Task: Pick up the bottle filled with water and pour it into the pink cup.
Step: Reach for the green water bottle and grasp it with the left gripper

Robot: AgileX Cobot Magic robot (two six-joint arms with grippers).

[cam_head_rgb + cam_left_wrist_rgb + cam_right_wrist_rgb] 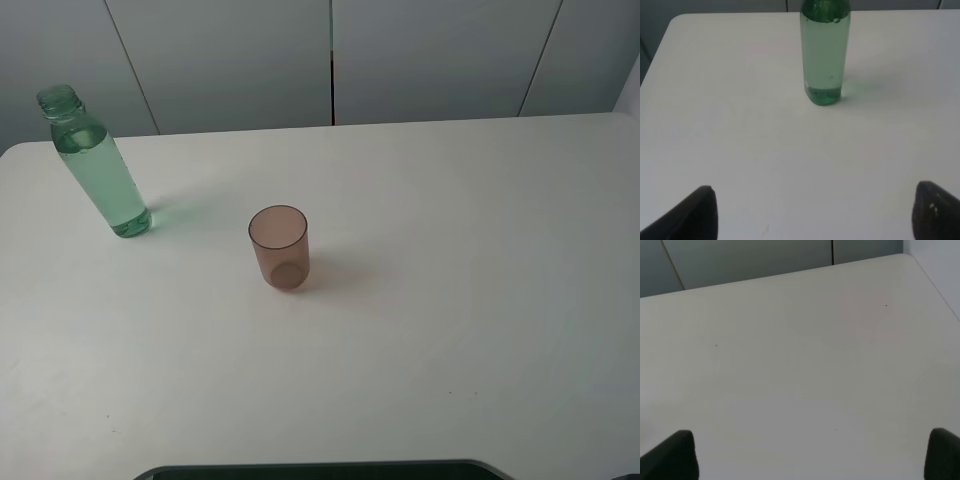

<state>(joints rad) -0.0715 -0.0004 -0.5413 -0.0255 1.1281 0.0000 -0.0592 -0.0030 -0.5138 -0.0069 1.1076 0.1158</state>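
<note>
The bottle [98,165] is tall, clear green and uncapped, with water in it, standing upright at the far left of the white table [470,260]. The pink cup [279,247] is a small translucent tumbler, upright and empty-looking, near the table's middle, right of the bottle. In the left wrist view the bottle [824,52] stands ahead of my left gripper [815,212], whose fingers are wide apart and empty. My right gripper [812,455] is also open and empty over bare table. Neither gripper shows in the high view.
A grey panelled wall [330,60] runs behind the table's far edge. A dark strip [320,470] lies along the near edge in the high view. The table's right edge shows in the right wrist view [935,285].
</note>
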